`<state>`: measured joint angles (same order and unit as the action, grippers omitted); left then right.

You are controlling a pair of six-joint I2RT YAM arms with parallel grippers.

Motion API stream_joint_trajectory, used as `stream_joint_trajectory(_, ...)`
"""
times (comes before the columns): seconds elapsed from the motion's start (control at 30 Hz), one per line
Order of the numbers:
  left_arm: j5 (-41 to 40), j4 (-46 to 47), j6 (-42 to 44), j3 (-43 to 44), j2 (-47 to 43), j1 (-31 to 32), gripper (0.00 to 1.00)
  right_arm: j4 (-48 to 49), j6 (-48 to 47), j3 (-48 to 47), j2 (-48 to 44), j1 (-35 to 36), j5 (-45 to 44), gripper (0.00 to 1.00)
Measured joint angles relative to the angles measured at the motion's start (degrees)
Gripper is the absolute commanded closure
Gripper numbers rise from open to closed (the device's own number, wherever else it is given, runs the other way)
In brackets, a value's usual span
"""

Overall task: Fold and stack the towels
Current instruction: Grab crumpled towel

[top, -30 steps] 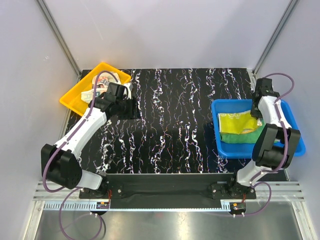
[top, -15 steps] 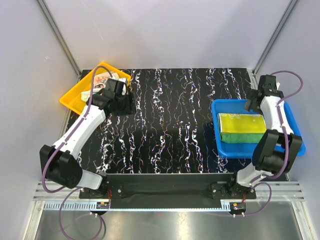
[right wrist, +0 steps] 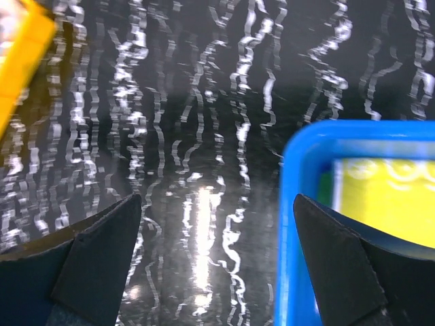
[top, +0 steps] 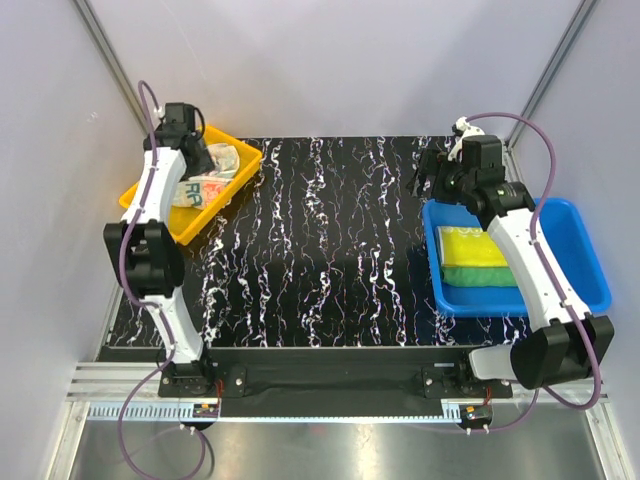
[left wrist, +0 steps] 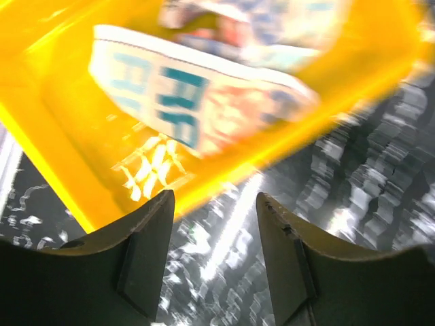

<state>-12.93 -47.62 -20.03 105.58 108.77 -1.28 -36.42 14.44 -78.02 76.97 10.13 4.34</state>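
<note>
The yellow tray point(top: 196, 222) at the far left of the worktop point(top: 340, 240) holds the printed towel point(top: 205, 185), lying loosely with its teal letters up. The left claw point(left wrist: 214, 197) hangs over the tray's edge, fingers partly apart with nothing between them. The blue bin point(top: 570, 250) on the right holds the yellow towel point(top: 470, 245), folded on top of the green towel point(top: 480, 276), against its left wall. The right claw point(right wrist: 217, 200) hovers over the worktop beside the bin's far left corner, spread wide and empty.
</note>
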Motion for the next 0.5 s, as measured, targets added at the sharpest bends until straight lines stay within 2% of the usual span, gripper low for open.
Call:
stream_joint_trajectory(0.23, 0.66, -1.2, 0.74, 8.61, 17.9, -8.2, 0.42, 2.69, 0.85, 1.25, -0.57, 0.26, 3.74, 0.0)
stream_joint_trajectory(0.37, 1.75, -2.47, 0.74, 10.97, 24.26, -9.99, 0.48, 3.13, 1.09, 1.49, -0.17, 0.26, 4.63, 0.0)
stream_joint_trajectory(0.43, 2.75, -2.51, 0.68, 11.39, 25.81, -9.99, 0.58, 3.93, 1.36, 1.49, 0.28, 0.28, 5.18, 0.0)
stream_joint_trajectory(0.5, 4.17, -2.4, 0.72, 11.56, 26.05, -9.73, 0.85, 4.28, 1.51, 1.49, 0.85, 0.33, 5.68, 0.0)
